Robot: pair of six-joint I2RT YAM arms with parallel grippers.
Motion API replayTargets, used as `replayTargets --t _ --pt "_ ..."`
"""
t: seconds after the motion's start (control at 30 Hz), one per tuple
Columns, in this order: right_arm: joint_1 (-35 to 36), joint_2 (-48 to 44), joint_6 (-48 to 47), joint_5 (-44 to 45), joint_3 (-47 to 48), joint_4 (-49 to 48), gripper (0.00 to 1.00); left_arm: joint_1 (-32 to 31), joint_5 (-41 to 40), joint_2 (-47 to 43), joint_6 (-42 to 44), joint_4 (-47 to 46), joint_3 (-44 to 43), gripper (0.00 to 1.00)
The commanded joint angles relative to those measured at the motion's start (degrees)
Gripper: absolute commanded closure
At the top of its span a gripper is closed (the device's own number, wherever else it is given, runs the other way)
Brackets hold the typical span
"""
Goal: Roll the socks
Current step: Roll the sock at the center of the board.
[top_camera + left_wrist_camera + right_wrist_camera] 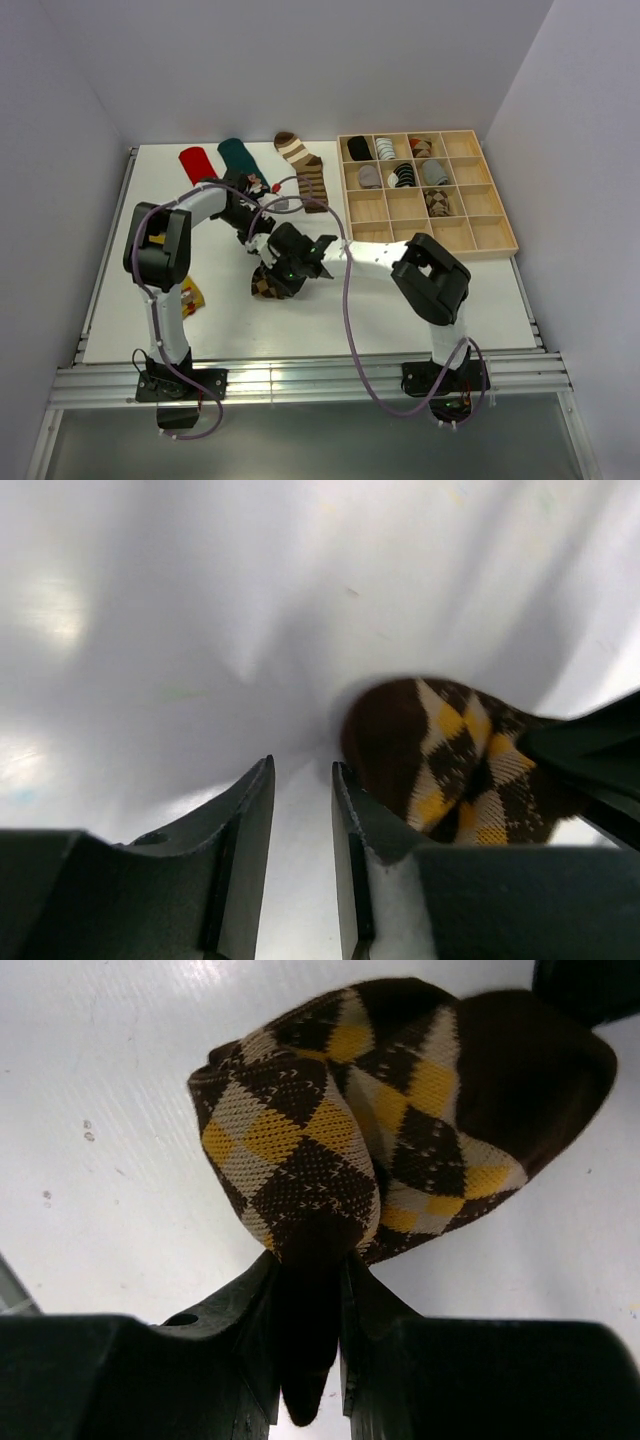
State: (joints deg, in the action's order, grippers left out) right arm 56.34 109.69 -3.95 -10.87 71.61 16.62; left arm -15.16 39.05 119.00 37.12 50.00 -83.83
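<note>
The right tool (308, 1290) is clamped on a dark fold of the argyle sock (330, 1130), which bunches up just past its tips at the middle of the bench (340, 320). The left tool (302, 780) sits just beside that sock, its jaws a narrow slit apart with nothing between them. Farther out, a red sock (196, 163), a teal sock (238, 155) and a striped sock (303, 165) lie along the far edge, a yellow sock (190, 296) lies by the left arm, and a wooden tray (460, 232) at the far right holds rolled socks.
</note>
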Motion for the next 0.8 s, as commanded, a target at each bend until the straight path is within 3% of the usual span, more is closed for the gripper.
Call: replayTargets --t 0.0,0.17,0.33,0.5,0.6,0.77 --pt "-4.04 3.07 -0.45 -11.26 2.73 8.76 0.99 -0.22 -6.69 -6.4 -8.9 -14.64 2.27 0.65" --pt "-5.88 6.4 -0.54 -14.17 6.52 12.81 1.0 0.3 -13.99 -10.98 -19.08 -24.76 2.27 0.64" --pt "-6.94 8.08 -0.54 -16.8 8.8 15.54 1.0 2.32 -18.91 -18.6 -22.44 -29.25 3.41 0.59" --pt "-7.91 10.71 -1.5 -18.74 12.75 19.84 0.99 4.17 -23.66 -29.16 -23.94 -36.0 10.52 0.53" --pt "-8.17 12.82 -1.77 -19.01 15.73 22.3 0.99 5.58 -23.75 -36.28 -23.41 -38.04 15.7 0.48" --pt "-8.7 16.87 -2.38 -20.06 21.19 27.14 0.97 5.32 -18.48 -44.9 -10.87 -34.01 23.07 0.44"
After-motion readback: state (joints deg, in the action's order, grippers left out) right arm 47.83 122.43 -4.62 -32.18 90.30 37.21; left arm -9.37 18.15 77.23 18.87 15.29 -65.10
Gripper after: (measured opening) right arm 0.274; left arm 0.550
